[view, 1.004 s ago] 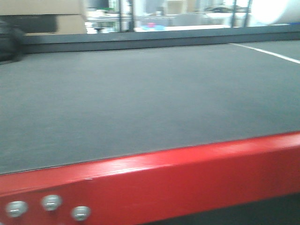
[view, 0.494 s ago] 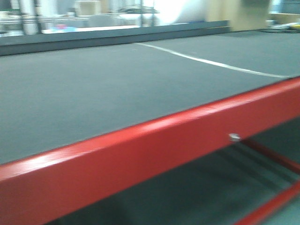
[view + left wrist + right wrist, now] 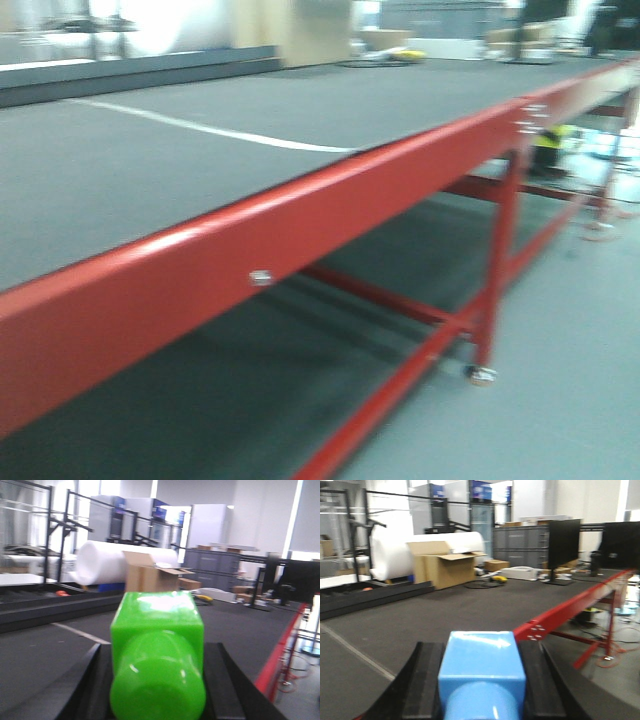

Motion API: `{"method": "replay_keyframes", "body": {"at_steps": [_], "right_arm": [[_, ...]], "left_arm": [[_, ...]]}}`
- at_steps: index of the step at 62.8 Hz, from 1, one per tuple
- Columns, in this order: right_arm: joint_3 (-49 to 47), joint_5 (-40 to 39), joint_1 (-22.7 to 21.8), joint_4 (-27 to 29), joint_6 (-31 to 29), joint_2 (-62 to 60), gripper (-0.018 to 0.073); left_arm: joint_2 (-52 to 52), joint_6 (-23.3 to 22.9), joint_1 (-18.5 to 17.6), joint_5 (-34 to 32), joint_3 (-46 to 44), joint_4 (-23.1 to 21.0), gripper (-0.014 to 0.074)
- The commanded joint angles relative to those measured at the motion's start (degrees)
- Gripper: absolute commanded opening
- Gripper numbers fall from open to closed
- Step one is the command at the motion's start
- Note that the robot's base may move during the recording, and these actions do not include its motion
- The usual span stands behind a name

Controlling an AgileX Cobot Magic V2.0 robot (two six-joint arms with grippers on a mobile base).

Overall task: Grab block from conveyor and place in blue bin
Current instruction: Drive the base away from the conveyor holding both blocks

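Observation:
A green block (image 3: 157, 655) fills the left wrist view, clamped between the two black fingers (image 3: 90, 680) of my left gripper (image 3: 157, 652), which is shut on it. A blue block (image 3: 482, 665) sits the same way in my right gripper (image 3: 481, 652), pressed between its black fingers (image 3: 422, 680). Both are held above the conveyor (image 3: 120, 170), a wide dark grey belt with a white seam line (image 3: 200, 128) and a red side rail (image 3: 250, 240). Neither gripper shows in the front view. The blue bin is out of view.
A red frame leg (image 3: 495, 290) on a castor and low red cross bars stand under the belt, with grey floor to the right. Beyond the belt are a cardboard box (image 3: 445, 565), a white roll (image 3: 390, 555), grey cabinets (image 3: 215, 570) and a dark monitor (image 3: 562, 542).
The front view has swung to the right along the conveyor. The red rail now runs diagonally, and the frame leg and the floor have come into view.

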Motion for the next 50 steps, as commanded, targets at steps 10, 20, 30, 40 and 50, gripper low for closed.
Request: {"method": "replay_keyframes", "body": {"at_steps": [10, 20, 30, 40, 50], "right_arm": [[-0.26, -0.78, -0.01, 0.23, -0.43, -0.05, -0.0162], [-0.26, -0.78, -0.01, 0.23, -0.43, -0.05, -0.0162], [-0.26, -0.78, -0.01, 0.23, -0.43, -0.05, -0.0162], [-0.26, -0.78, -0.01, 0.23, -0.43, -0.05, -0.0162], [-0.26, -0.78, -0.01, 0.23, -0.43, -0.05, -0.0162]], "left_arm": [[-0.16, 0.17, -0.05, -0.73, 0.14, -0.16, -0.0111], [-0.16, 0.17, -0.05, -0.73, 0.14, -0.16, -0.0111], [-0.16, 0.17, -0.05, -0.73, 0.14, -0.16, -0.0111], [-0.16, 0.17, -0.05, -0.73, 0.14, -0.16, -0.0111], [-0.16, 0.17, -0.05, -0.73, 0.14, -0.16, -0.0111]]}}
